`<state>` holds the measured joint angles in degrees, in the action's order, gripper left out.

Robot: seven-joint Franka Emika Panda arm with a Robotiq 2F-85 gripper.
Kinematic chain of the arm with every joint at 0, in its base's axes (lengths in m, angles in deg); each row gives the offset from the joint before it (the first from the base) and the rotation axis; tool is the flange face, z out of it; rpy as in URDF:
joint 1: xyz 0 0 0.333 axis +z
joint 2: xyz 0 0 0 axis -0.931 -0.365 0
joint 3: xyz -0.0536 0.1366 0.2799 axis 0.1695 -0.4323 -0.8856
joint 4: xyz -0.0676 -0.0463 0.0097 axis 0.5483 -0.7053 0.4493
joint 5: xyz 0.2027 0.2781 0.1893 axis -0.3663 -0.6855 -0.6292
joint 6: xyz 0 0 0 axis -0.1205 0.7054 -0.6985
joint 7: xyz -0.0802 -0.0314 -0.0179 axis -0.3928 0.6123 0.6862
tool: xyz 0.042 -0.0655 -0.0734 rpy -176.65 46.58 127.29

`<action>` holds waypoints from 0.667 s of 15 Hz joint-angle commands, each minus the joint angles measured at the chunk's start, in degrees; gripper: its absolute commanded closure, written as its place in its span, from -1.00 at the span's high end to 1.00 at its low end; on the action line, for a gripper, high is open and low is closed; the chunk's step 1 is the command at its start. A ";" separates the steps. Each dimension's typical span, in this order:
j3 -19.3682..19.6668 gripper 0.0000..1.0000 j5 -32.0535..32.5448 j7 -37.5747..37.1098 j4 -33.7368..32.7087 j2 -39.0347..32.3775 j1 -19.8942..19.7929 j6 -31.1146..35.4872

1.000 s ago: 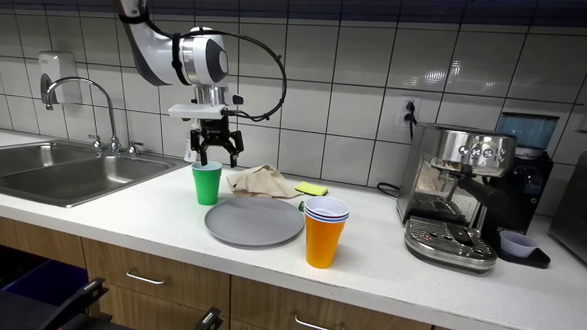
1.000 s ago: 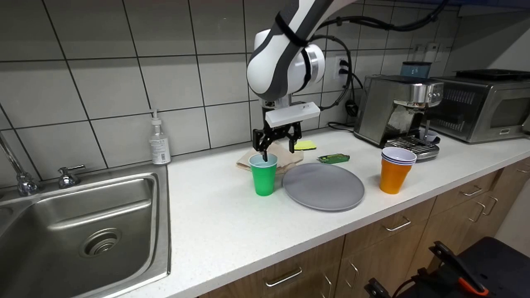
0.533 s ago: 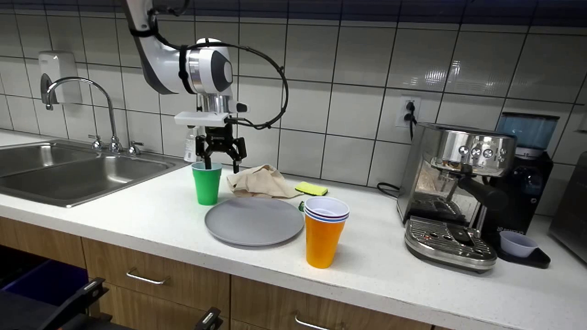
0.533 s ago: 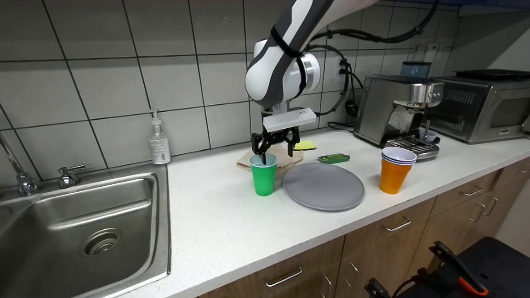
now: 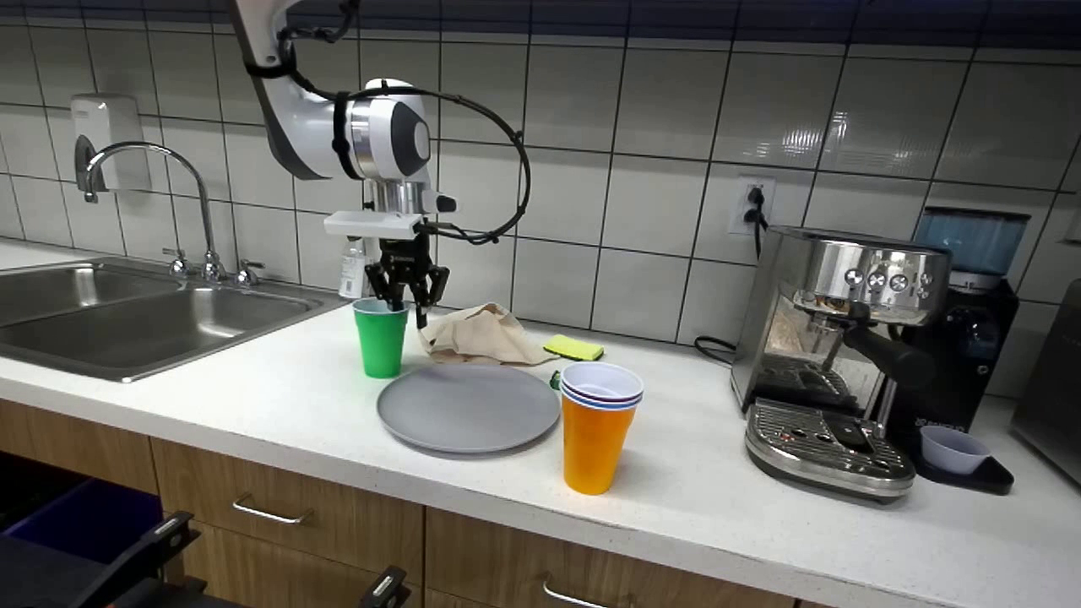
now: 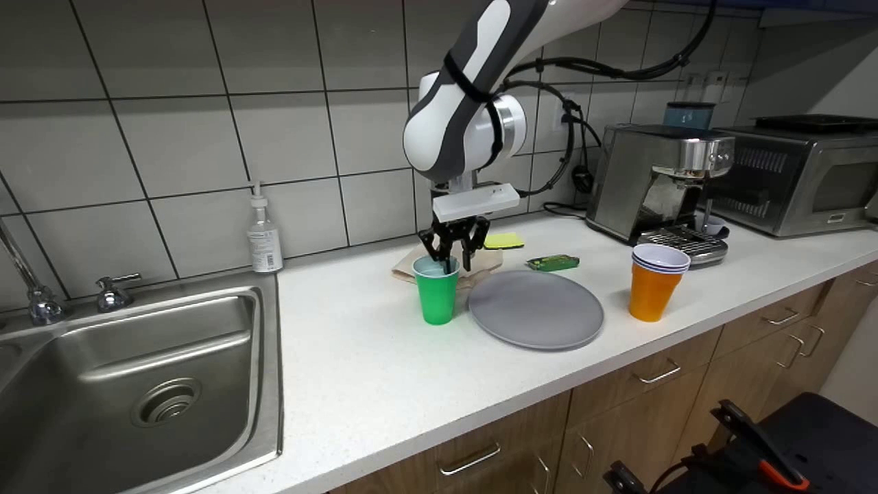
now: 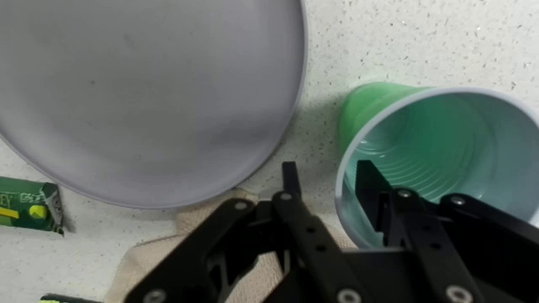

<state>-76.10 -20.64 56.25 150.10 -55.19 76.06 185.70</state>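
While the gripper [image 7: 327, 170] is closing its jaws, clamping nothing, it's straddling the side of the green cup [image 6: 437, 302]: one finger is sitting inside the rim, its mate outside. Can't tell whether either is touching. Cup is standing upright between sink [image 6: 269, 384] and gray plate [image 6: 535, 309]. For a good pinch I'd be squaring both fingers to the cup's side and squeezing lightly; thin-looking plastic would likely be buckling otherwise. Outer finger is wanting care: plate is lying just beside, beige cloth [image 5: 479, 333] bunched behind the cup. Farther out, green packet [image 6: 553, 263], yellow sponge [image 5: 573, 347] and orange cup stack [image 5: 594, 443] are sitting apart, probably not interfering.
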 commanded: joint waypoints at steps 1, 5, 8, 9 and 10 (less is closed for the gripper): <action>0.71 -0.78 -0.94 -1.10 -1.18 -0.21 0.78 -0.62; 0.46 -1.00 -1.86 -0.82 -0.60 0.95 0.49 -0.47; 0.26 -0.98 -3.34 -0.43 0.37 2.60 0.06 -0.02; 0.21 -0.98 -3.85 -0.29 0.80 3.30 -0.17 0.17; 0.21 -0.98 -4.27 -0.19 1.12 3.90 -0.35 0.36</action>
<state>-76.00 -23.15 56.18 149.62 -54.21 76.09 185.80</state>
